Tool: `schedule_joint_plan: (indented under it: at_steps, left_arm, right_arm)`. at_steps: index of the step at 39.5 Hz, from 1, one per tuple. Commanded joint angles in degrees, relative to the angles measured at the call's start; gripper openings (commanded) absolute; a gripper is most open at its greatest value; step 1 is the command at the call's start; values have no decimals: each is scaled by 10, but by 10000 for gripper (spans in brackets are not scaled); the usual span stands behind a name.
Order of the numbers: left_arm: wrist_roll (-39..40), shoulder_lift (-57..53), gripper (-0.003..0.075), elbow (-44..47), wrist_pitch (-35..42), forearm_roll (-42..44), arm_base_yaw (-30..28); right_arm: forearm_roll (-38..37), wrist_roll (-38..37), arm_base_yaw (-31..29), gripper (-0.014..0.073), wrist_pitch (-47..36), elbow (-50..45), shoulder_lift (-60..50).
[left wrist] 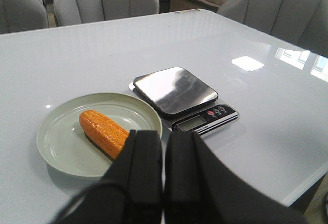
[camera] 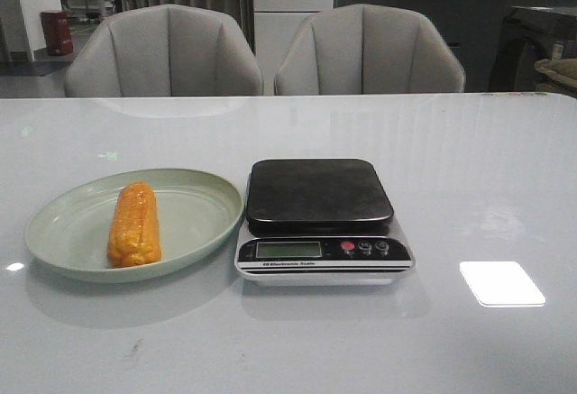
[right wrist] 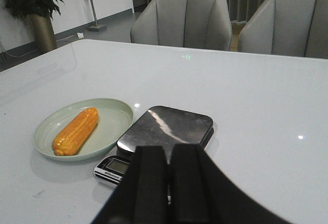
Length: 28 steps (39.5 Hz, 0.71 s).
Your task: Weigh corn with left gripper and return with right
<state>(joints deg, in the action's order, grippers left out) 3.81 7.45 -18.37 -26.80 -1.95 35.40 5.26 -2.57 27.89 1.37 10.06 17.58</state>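
The table is glossy and smooth. The scale has a shiny metal top. The plate looks like matt plastic. The corn is bumpy. The chairs look like soft cloth.

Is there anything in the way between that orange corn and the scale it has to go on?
Nothing visible. The corn lies alone on the plate, and the scale sits right beside the plate with its platform bare. Only the plate's low rim lies between them.
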Motion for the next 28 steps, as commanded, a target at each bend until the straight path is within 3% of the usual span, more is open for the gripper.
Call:
schedule_joint_plan:
  at_steps: [1,10,16,22,28]
  left_arm:
    - [1,4,121,-14,49,-2,2]
    - [1,4,121,22,85,4,-28]
    - [1,4,121,67,164,4,-146]
    - [1,-1,121,91,168,6,-258]
    - [1,-42,121,121,182,6,-325]
  right_arm:
    - [-6,5,-1,169,-47,15,1]
    - [-6,5,-1,169,-47,15,1]
    - [-6,5,-1,169,-47,15,1]
    - [-6,5,-1,169,-47,15,1]
    - [-6,5,-1,169,-47,15,1]
